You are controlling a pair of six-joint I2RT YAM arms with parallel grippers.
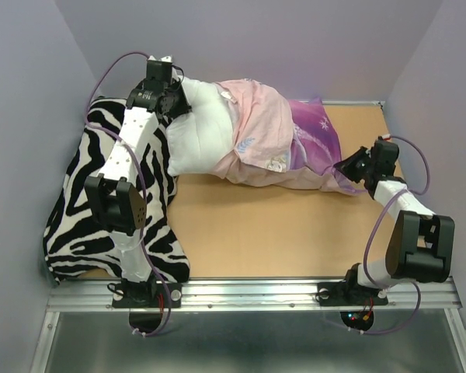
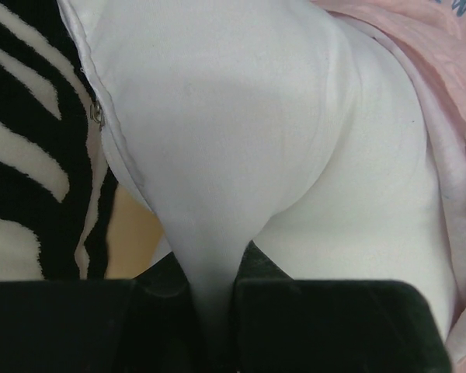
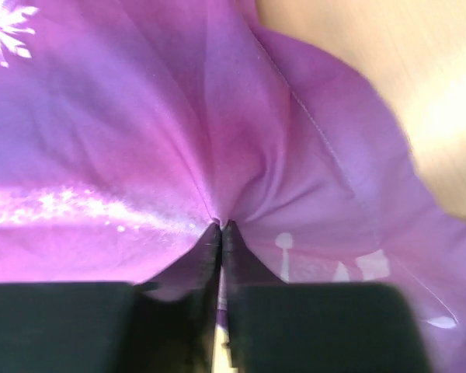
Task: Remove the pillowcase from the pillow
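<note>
The white pillow (image 1: 198, 132) lies at the back of the table, its left half bare. The pink-and-purple pillowcase (image 1: 283, 144) covers its right half, bunched and partly turned to its paler inside. My left gripper (image 1: 169, 93) is shut on a fold of the pillow at its far left end; in the left wrist view the white pillow (image 2: 241, 140) is pinched between the fingers (image 2: 318, 326). My right gripper (image 1: 348, 165) is shut on the pillowcase's right edge; in the right wrist view the purple pillowcase (image 3: 179, 116) is gathered at the fingertips (image 3: 210, 245).
A black-and-white zebra-striped cushion (image 1: 74, 210) lies along the left side under my left arm, also in the left wrist view (image 2: 31, 155). Bare wooden tabletop (image 1: 256, 233) lies in front of the pillow. Grey walls close in left, back and right.
</note>
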